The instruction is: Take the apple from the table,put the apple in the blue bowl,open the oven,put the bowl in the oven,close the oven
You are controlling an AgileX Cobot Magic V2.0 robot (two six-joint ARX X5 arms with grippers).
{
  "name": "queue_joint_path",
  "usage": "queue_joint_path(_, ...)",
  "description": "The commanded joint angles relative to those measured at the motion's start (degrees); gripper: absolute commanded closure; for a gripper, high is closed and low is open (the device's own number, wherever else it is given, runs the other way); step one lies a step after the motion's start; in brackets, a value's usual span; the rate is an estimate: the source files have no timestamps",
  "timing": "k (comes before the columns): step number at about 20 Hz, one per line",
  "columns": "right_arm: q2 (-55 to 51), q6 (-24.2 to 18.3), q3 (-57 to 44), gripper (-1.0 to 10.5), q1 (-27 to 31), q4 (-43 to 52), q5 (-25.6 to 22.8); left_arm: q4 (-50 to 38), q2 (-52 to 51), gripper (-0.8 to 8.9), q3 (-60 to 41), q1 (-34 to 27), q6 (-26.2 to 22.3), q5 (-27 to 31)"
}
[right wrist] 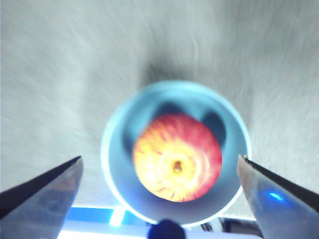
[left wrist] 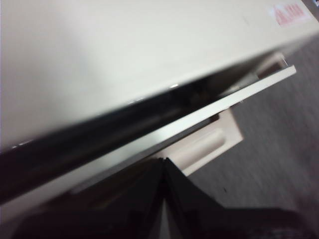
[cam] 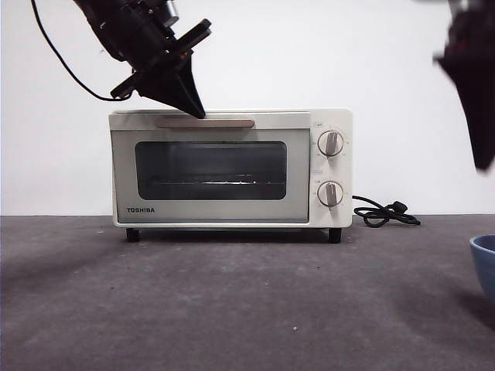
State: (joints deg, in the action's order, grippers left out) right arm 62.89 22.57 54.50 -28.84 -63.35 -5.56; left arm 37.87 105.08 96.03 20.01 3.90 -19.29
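Front view: the oven (cam: 230,168) stands on the table (cam: 232,301) with its long axis running side to side and its glass door facing the camera. The door appears shut from here. The beige handle (cam: 205,123) runs level along the door's top. A dark gripper (cam: 193,106) comes down from the upper left, its tip at the handle. Two knobs (cam: 330,168) sit on the oven's right panel, and a black cord (cam: 384,213) lies coiled on the table beside it. The blue bowl (cam: 484,264) shows only as a rim at the right edge.

Left wrist view: the left gripper (left wrist: 164,162) has its jaws together, tip at the handle (left wrist: 212,144). The door's top edge (left wrist: 199,117) stands slightly off the oven body.

Right wrist view: blurred. The right gripper (right wrist: 159,167) hangs above the blue bowl (right wrist: 115,164), jaws wide apart. The apple (right wrist: 178,157) rests inside, stem end up.
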Motion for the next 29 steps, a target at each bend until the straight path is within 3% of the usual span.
queue_joint_path(1,-2.32,-0.2,3.32,3.8,-0.07,-1.29,0.04,5.46,3.52,8.19,-2.54,0.85,-3.04,5.14)
queue_joint_path(3,-4.59,-0.72,6.01,3.9,-0.07,-1.88,0.24,6.69,3.52,8.19,-2.54,1.11,-3.72,6.27)
queue_joint_path(8,-9.38,-1.57,9.68,8.2,-0.07,-5.42,1.27,8.72,3.52,8.19,-2.54,1.09,-4.31,6.32)
queue_joint_path(10,-10.8,-1.81,10.08,9.0,-0.07,-7.37,1.29,9.27,3.52,8.19,-2.58,1.09,-4.42,6.32)
queue_joint_path(17,-14.25,-2.47,11.02,9.6,-0.07,-9.07,3.61,10.95,3.13,8.19,-4.52,1.95,-7.5,8.59)
queue_joint_path(26,-15.85,-1.92,14.1,9.6,-0.07,-10.49,4.02,0.98,-0.76,8.19,-19.58,3.91,-4.33,8.41)
queue_joint_path(29,-15.85,-1.09,14.1,9.6,-0.04,-14.29,1.01,-2.97,-0.83,8.19,-24.22,4.83,-3.89,8.37)
